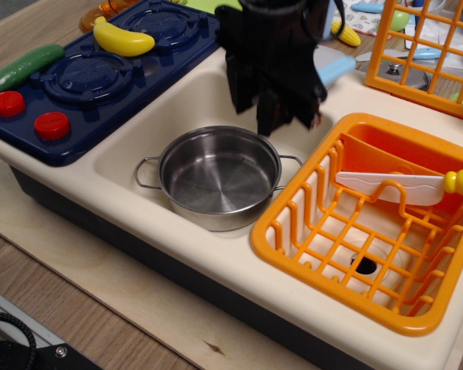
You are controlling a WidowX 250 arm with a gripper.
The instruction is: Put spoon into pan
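Note:
The steel pan point(218, 179) stands empty in the left sink basin, its wire loop handles pointing left and right. My black gripper point(283, 122) hangs just above the pan's far right rim. The light blue handle of the spoon point(336, 70) sticks out to the right from behind the gripper, off the grey block. The spoon's white bowl is hidden by the gripper. The gripper looks shut on the spoon, though its fingers are dark and hard to make out.
An orange dish rack point(293, 231) fills the right basin and holds a white-bladed knife point(393, 187) with a yellow handle. The blue stove point(100, 85) on the left carries a banana point(122, 38) and a cucumber point(23, 68). A tall orange rack point(424, 54) stands at the back right.

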